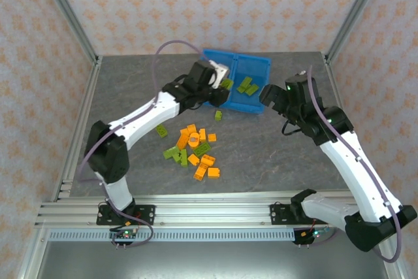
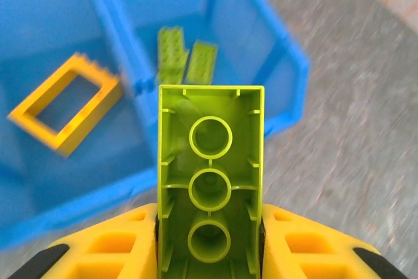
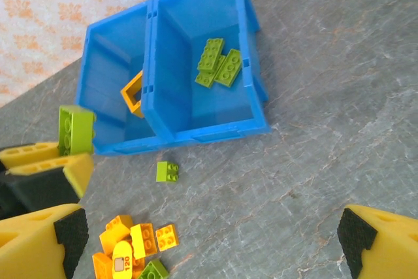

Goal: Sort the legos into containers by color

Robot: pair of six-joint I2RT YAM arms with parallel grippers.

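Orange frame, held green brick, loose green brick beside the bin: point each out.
orange frame [image 2: 91, 117]: left wrist view, its right long rail.
held green brick [image 2: 210, 187]: left wrist view, middle tube of its underside.
loose green brick [image 3: 168, 172]: right wrist view, studded top.

**Surface finishes, placed from the bin.** Note the bin [image 3: 209, 122]: smooth blue plastic, slightly translucent, with a soft sheen. Inside it, the orange frame [image 2: 65, 106] is glossy moulded plastic. Just in front of the bin, the lime brick [image 2: 210, 161] in your left tool [image 2: 209, 253] shows a shiny hollow underside. The tool's fingers [image 2: 111, 246] are matt yellow plastic. Under the bin, the tabletop [image 1: 117, 83] looks like matt grey veined stone.
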